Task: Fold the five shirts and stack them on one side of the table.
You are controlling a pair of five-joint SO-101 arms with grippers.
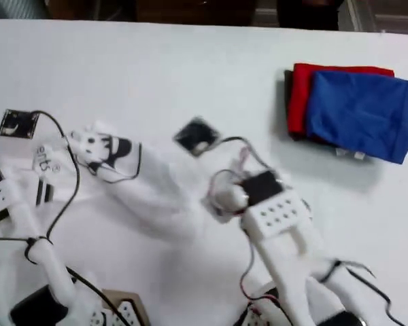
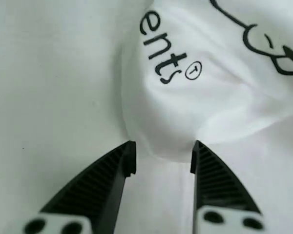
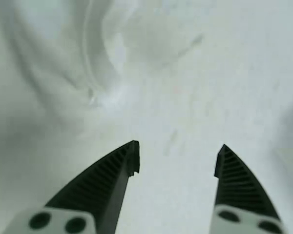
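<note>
A white shirt [image 1: 146,187] with black print lies crumpled on the white table [image 1: 190,61], left of centre. At its left end sits my left gripper [image 1: 44,182], and a bunched fold of the printed shirt [image 2: 185,112] narrows between the black fingertips of the left gripper [image 2: 162,157], which is open. My right gripper [image 1: 207,190] hovers over the shirt's right end. The right gripper [image 3: 177,158] is open above wrinkled white cloth [image 3: 107,73], with nothing between its fingers.
A stack of folded shirts stands at the right of the table: a blue one [image 1: 364,112] on top, a red one [image 1: 302,95] under it, a dark edge [image 1: 287,85] below. Cables [image 1: 68,197] trail from both arms.
</note>
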